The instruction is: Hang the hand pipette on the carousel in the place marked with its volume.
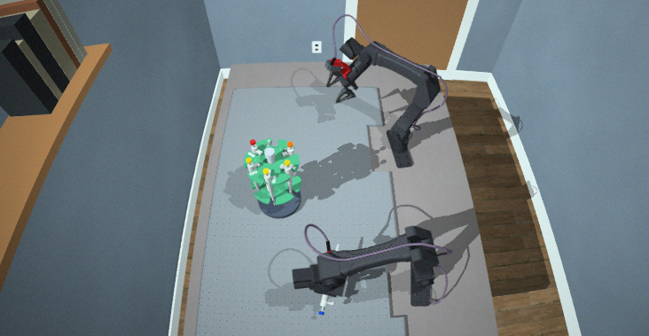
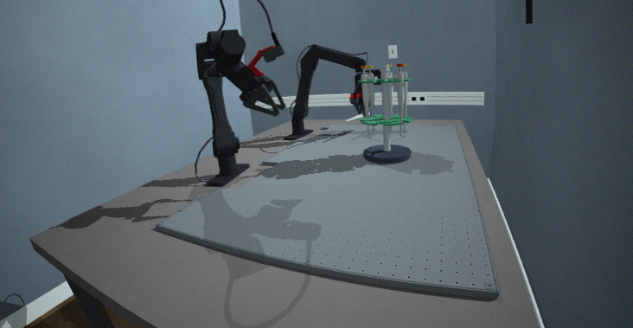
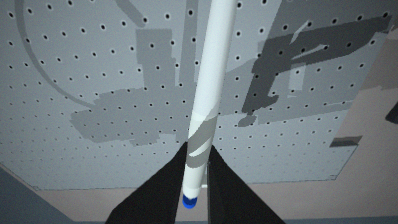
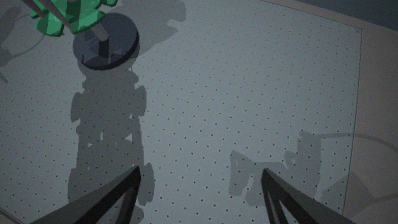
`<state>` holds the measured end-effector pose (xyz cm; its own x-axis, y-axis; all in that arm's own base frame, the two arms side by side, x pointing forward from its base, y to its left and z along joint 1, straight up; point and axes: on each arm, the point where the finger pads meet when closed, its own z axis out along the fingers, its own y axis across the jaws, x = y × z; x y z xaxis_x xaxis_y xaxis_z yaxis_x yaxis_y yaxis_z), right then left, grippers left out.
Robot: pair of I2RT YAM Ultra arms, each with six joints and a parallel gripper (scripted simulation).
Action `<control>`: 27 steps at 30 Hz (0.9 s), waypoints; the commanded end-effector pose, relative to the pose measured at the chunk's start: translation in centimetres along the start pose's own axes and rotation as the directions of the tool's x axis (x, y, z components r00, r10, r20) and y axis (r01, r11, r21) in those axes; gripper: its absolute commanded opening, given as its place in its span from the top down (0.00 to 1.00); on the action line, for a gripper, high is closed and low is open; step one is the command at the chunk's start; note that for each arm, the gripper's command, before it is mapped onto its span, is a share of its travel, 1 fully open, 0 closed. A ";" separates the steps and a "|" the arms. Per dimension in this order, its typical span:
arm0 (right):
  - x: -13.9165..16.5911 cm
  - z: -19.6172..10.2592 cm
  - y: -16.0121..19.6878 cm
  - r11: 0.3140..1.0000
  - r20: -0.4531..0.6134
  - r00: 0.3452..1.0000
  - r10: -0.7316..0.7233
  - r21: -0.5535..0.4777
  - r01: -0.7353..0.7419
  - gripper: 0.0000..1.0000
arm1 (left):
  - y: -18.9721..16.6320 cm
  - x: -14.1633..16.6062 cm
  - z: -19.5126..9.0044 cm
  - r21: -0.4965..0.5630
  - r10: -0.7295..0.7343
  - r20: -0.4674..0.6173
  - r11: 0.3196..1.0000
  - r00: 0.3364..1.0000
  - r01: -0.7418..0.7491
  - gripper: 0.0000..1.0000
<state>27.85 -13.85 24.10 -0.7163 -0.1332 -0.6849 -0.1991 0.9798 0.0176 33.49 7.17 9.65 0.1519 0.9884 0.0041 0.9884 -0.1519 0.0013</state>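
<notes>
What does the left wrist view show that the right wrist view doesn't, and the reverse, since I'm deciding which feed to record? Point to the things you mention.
Only the left wrist view: the pipette (image 1: 323, 304) (image 3: 207, 85) with its blue push button (image 1: 321, 313) (image 3: 189, 201), held in the left pincer (image 3: 198, 147).

Only the right wrist view: part of the carousel, with green plates (image 4: 87, 22) and a dark round base (image 4: 120, 42), and the open right pincer (image 4: 200, 173).

Both: the perforated board (image 3: 125, 115) (image 4: 210, 90), shadows across it, and some surrounding bench top (image 3: 375, 130) (image 4: 375, 120).

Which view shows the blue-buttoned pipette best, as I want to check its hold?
The left wrist view: the white pipette fills its middle, held in the left pincer. The top view shows its button end, with the arm covering much; the exterior, a small white piece; the right wrist, none.
</notes>
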 end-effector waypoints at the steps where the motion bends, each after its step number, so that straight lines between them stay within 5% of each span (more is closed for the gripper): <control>1: -1.1 -0.6 -0.4 1.000 0.037 0.999 -0.022 0.015 0.022 0.00 | -0.7 0.2 -1.6 -0.028 0.148 -0.002 0.989 0.989 -0.148 0.88; 27: -1.1 -0.6 -0.4 1.000 0.037 0.999 -0.022 0.015 0.022 0.00 | -0.9 0.1 0.4 -0.022 0.148 0.001 0.989 0.989 -0.148 0.88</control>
<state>27.85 -13.85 24.10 -0.7163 -0.1332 -0.6849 -0.1991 0.9798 0.0176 32.52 7.19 8.63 0.2997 0.9540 -0.0073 0.9538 -0.2998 -0.0196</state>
